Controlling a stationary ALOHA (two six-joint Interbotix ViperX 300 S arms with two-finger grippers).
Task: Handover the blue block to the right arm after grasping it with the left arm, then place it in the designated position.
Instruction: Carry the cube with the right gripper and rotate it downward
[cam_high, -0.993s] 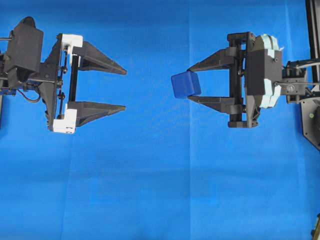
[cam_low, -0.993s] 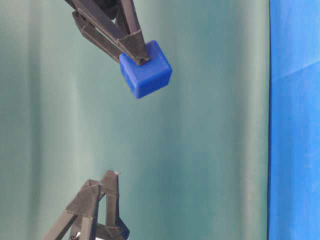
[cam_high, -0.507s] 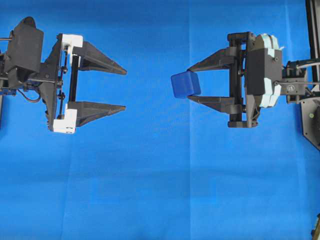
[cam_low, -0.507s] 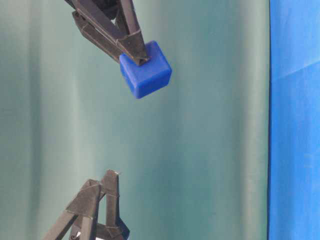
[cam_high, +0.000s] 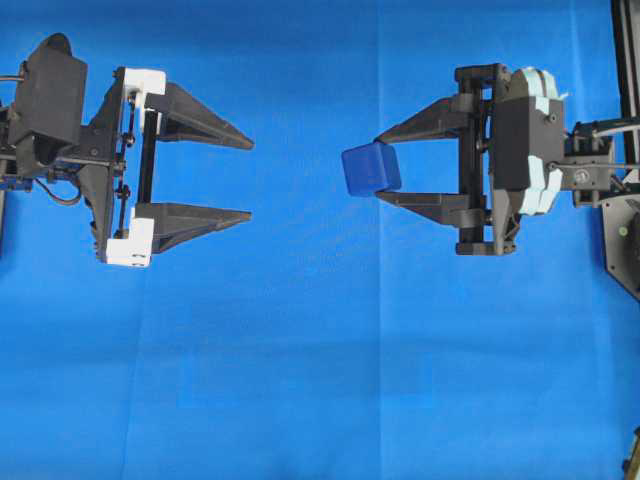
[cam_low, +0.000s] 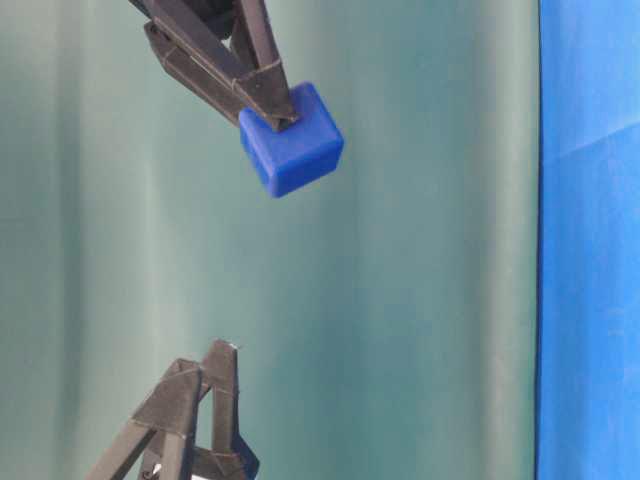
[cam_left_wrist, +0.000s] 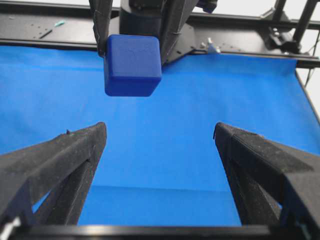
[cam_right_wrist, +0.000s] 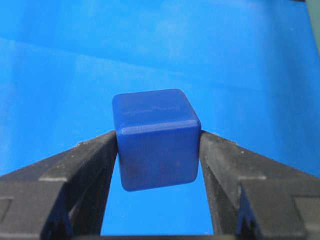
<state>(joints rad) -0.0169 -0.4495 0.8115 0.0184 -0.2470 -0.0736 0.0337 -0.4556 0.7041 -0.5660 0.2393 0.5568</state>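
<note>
The blue block (cam_high: 371, 169) is a small dark-blue cube with rounded edges, held in the air between the tips of my right gripper (cam_high: 380, 168). The right wrist view shows the block (cam_right_wrist: 156, 137) pinched on both sides by the black fingers (cam_right_wrist: 90, 165), above the blue cloth. My left gripper (cam_high: 249, 178), with white brackets, stands wide open at the left, well apart from the block, with nothing between its fingers. From the left wrist view the block (cam_left_wrist: 132, 65) hangs ahead and slightly left of the open left gripper (cam_left_wrist: 160, 131). The table-level view also shows the block (cam_low: 292, 140).
A blue cloth (cam_high: 320, 360) covers the table. A black frame post (cam_high: 625, 60) stands at the right edge, and a black rail (cam_left_wrist: 50, 30) runs along the far side. A grey-green backdrop (cam_low: 400, 300) hangs behind the arms.
</note>
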